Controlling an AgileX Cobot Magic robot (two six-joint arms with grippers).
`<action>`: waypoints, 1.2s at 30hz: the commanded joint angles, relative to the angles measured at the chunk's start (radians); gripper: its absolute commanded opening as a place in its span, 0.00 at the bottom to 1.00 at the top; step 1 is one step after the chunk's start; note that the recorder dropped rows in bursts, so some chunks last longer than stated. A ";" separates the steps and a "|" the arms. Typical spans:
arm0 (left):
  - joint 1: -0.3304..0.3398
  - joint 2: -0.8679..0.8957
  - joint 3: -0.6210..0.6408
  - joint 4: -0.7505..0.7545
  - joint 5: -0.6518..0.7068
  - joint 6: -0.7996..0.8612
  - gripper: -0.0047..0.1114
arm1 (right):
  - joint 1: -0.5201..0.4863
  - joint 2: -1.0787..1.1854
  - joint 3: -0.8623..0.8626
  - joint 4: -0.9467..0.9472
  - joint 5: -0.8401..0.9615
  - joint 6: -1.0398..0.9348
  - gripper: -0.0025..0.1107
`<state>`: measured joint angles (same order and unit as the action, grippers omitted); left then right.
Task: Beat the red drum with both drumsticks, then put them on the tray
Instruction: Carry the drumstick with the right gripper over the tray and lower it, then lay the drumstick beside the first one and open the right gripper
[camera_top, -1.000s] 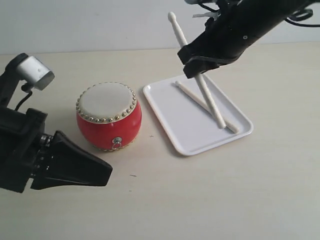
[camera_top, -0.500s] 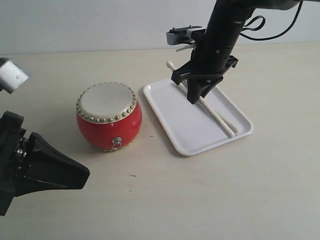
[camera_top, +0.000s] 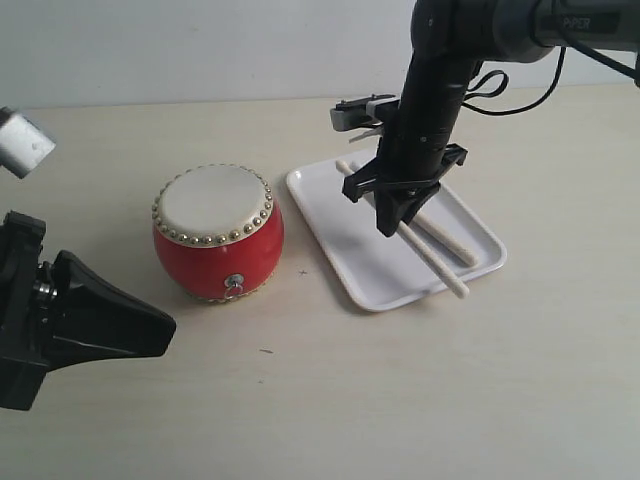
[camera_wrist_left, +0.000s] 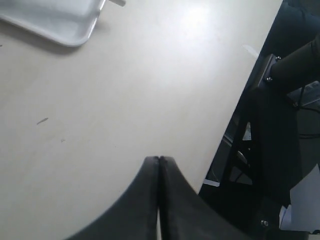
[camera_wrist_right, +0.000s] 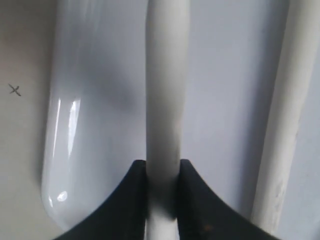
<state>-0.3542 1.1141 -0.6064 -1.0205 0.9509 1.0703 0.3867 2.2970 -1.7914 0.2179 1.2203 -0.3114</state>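
The red drum (camera_top: 218, 232) stands upright left of the white tray (camera_top: 330, 240). My right gripper (camera_top: 392, 226) points down over the tray, shut on one drumstick (camera_top: 440, 268). That stick lies low and slantwise along the tray, its near end reaching past the front rim. In the right wrist view the held drumstick (camera_wrist_right: 165, 75) runs straight out from between the gripper's (camera_wrist_right: 163, 167) fingers. The second drumstick (camera_top: 452, 240) (camera_wrist_right: 282, 125) lies in the tray beside it. My left gripper (camera_top: 165, 335) (camera_wrist_left: 159, 159) is shut and empty, held up at the left, in front of the drum.
The table's edge (camera_wrist_left: 235, 120) runs close to the left gripper, with dark frame parts beyond it. A corner of the tray (camera_wrist_left: 55, 20) shows in the left wrist view. A small x mark (camera_wrist_right: 15, 90) sits on the table beside the tray (camera_wrist_right: 90, 100).
The right gripper has brought its drumstick down from a steep tilt to lie low along the tray. The left arm has drawn back to the left and its jaws have shut.
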 joint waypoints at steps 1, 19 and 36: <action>-0.005 -0.009 0.001 -0.011 -0.006 -0.005 0.04 | -0.003 0.012 -0.010 -0.025 0.001 0.002 0.02; -0.005 -0.009 0.001 -0.018 -0.004 -0.006 0.04 | -0.003 0.014 -0.010 -0.073 0.001 0.001 0.05; -0.005 -0.009 0.001 -0.018 -0.004 -0.006 0.04 | -0.003 0.024 -0.076 -0.052 -0.098 -0.008 0.02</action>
<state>-0.3542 1.1141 -0.6064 -1.0238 0.9509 1.0661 0.3867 2.3152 -1.8361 0.1621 1.1382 -0.3134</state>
